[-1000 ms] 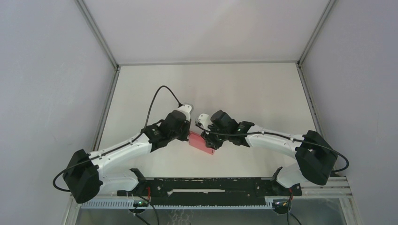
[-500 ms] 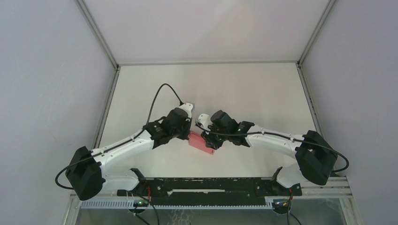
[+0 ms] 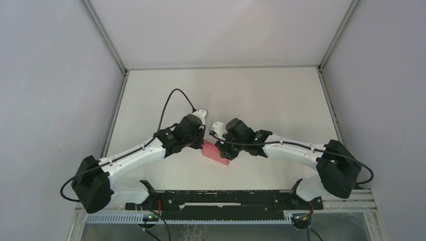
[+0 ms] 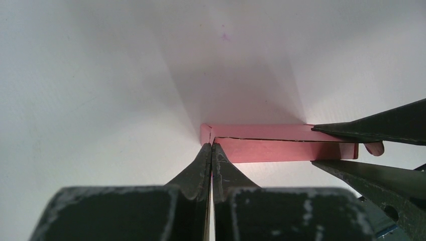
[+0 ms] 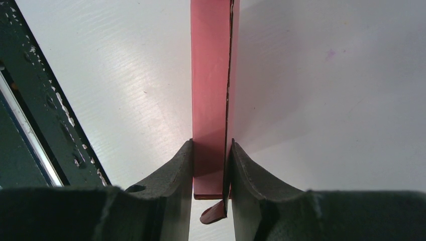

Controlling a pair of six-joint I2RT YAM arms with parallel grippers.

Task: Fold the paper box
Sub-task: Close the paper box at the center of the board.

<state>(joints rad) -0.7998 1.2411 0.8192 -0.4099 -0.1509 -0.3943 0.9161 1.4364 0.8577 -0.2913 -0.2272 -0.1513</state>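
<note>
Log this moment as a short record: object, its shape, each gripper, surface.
object: paper box, pink
shape: long and narrow, with a seam running along it
left gripper: shut, tips at one end corner of the box
right gripper: shut on the box's other end
surface: white table

Open desk (image 3: 251, 95) stretches from ten to two o'clock of the paper box (image 3: 215, 153). At nine the closed left gripper (image 3: 202, 146) and its arm block the way; at three, the right gripper (image 3: 225, 152), jaws clamped on the box. At six, a black rail (image 3: 216, 197) bars the near edge.
</note>
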